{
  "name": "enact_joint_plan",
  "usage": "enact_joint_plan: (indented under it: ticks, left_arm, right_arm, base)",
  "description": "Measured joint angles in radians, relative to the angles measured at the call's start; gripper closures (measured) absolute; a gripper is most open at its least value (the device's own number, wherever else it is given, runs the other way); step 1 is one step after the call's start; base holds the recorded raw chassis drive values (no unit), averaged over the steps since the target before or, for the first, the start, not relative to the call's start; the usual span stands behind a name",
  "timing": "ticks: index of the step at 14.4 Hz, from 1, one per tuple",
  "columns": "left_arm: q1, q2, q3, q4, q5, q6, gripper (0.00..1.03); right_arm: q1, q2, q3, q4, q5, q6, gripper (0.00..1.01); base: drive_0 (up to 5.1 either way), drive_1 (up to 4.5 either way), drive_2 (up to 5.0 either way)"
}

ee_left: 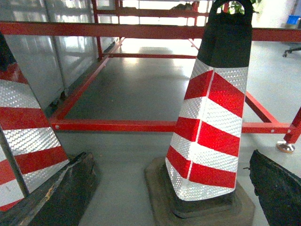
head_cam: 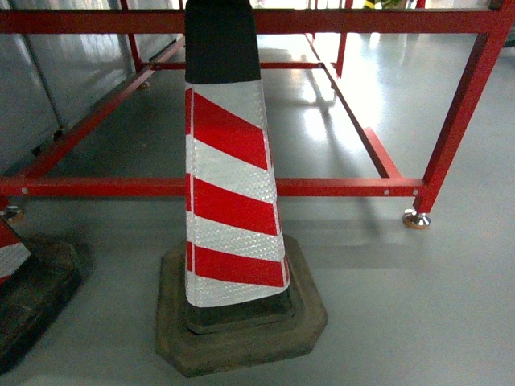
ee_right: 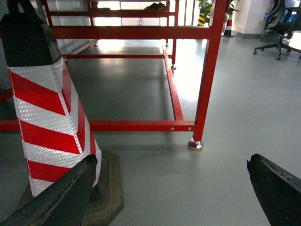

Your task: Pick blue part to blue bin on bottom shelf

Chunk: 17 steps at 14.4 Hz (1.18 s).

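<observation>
Right now none of my three cameras shows the blue part, the blue bin or the bottom shelf, so I cannot say where the part lies relative to either gripper. I judge I am at the very start, a search and approach step, with nothing picked.

From the head camera I look down at a cone [head_cam: 229, 173], red and white striped with a black top, standing on a dark base on the grey floor [head_cam: 418, 314]. It fills the middle of the view. Just behind it runs the low rail of a red frame [head_cam: 346, 186], whose corner post ends in a small metal foot [head_cam: 416, 219] at the right. A second cone [head_cam: 12, 249] shows partly at the left edge.

The left gripper [ee_left: 169, 188] is spread wide and holds nothing; its two dark fingers sit at the bottom corners of the left wrist view, with the cone between and beyond them. The right gripper [ee_right: 171, 190] is likewise wide and empty; bare floor lies between its fingers, and the cone stands at the left, near the left finger [ee_right: 56, 197].

Past the frame in the right wrist view I see an office chair [ee_right: 277, 28] and a plant [ee_right: 204, 12], far back.

Next, I judge, the base must steer around the cone and the cameras must find the shelf and part before any arm reaches.
</observation>
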Motion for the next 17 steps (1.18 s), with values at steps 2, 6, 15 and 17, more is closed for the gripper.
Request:
enact_joint_plan:
  ticks: [2,6,15,17]
  left_arm:
    - [0.0,0.0,0.0,-0.002,0.0,0.0,0.05]
    - [0.0,0.0,0.0,-0.001,-0.002,0.0,0.05]
    - [0.0,0.0,0.0,0.0,0.0,0.0,0.05]
    - [0.0,0.0,0.0,0.0,-0.001,0.0,0.05]
  right_arm:
    - [0.0,0.0,0.0,-0.002,0.0,0.0,0.03]
    - [0.0,0.0,0.0,-0.001,0.0,0.0,0.03]
    - [0.0,0.0,0.0,0.0,-0.001,-0.001,0.03]
    - [0.0,0.0,0.0,0.0,-0.002,-0.002,0.03]
  base:
    - [0.0,0.0,0.0]
    - [0.0,0.0,0.0]
    - [0.0,0.0,0.0]
    - [0.0,0.0,0.0]
